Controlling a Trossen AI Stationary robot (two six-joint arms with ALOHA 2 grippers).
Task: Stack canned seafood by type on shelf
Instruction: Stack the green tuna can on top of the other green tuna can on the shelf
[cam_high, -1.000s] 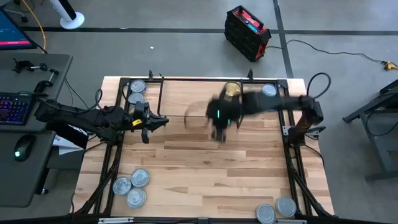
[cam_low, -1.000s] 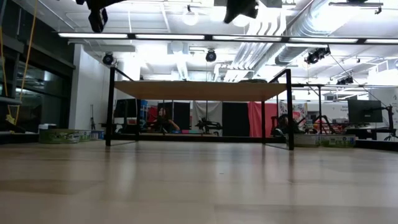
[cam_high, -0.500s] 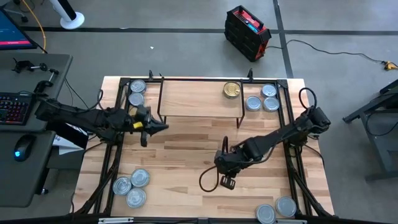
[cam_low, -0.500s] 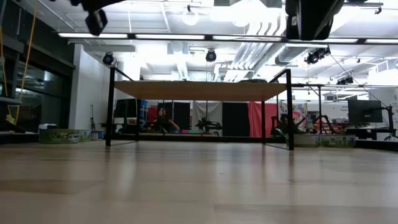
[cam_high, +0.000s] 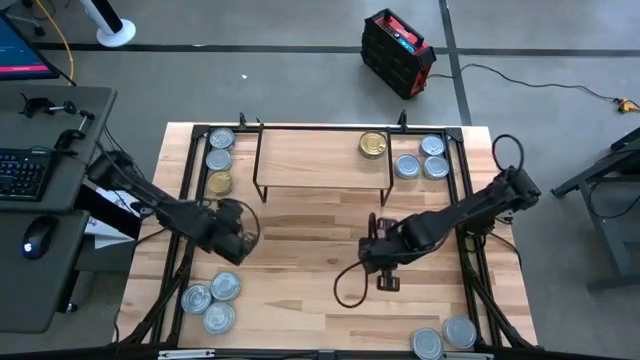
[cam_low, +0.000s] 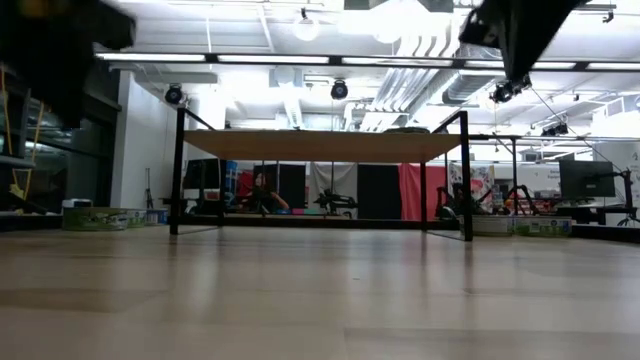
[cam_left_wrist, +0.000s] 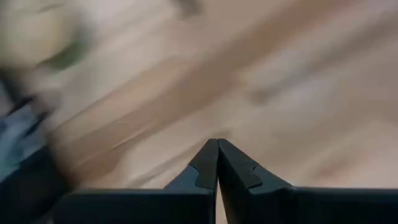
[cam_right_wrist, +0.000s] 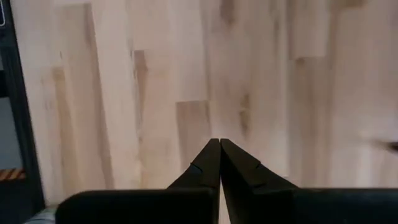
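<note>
The shelf (cam_high: 320, 165) (cam_low: 320, 146) stands on its black wire legs at the table's far side, with one gold tin (cam_high: 373, 145) on its right end. Silver tins lie on the table: two left of the shelf (cam_high: 220, 148) with a second gold tin (cam_high: 219, 182) beside them, three right of the shelf (cam_high: 422, 160), three at the near left (cam_high: 213, 300) and two at the near right (cam_high: 445, 338). My left gripper (cam_high: 238, 240) (cam_left_wrist: 217, 146) hovers shut over bare wood near the left side. My right gripper (cam_high: 385, 275) (cam_right_wrist: 219, 144) hovers shut over the table's middle.
Black frame rails (cam_high: 190, 230) run along the table's left and right sides. A loose black cable loop (cam_high: 345, 290) hangs below the right arm. Bare wood lies between the shelf and the near tins. A keyboard and mouse sit on a desk left of the table.
My right gripper has swung from just in front of the shelf toward the table's near edge, then a little to the right. My left gripper has moved from beside the shelf's left legs toward the near edge, and the gold tin left of the shelf now shows fully.
</note>
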